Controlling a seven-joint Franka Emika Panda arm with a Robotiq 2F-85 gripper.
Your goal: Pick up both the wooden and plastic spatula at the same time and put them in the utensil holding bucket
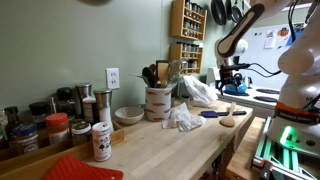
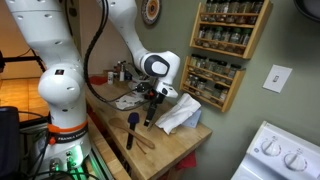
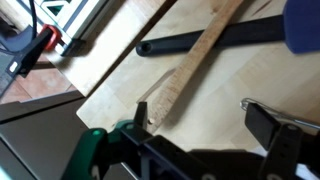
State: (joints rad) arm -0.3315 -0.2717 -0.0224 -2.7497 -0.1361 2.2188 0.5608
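While my gripper (image 3: 196, 115) hangs wide open and empty just above the counter (image 3: 250, 80), the wooden spatula (image 3: 195, 60) and the black-handled plastic spatula (image 3: 185, 43) lie crossed beneath it, well apart from the utensil bucket (image 1: 157, 102).

A sage-green wall (image 2: 290, 30) rises behind the end effector (image 2: 150, 112), carrying a wooden spice rack (image 2: 228, 50) and a white outlet (image 2: 277, 77). A pale butcher-block table (image 2: 175, 150) spreads beneath it, with a white stove (image 2: 285, 155) well off to its side.

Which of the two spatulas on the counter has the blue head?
The plastic spatula with the black handle; the wooden spatula is pale wood throughout.
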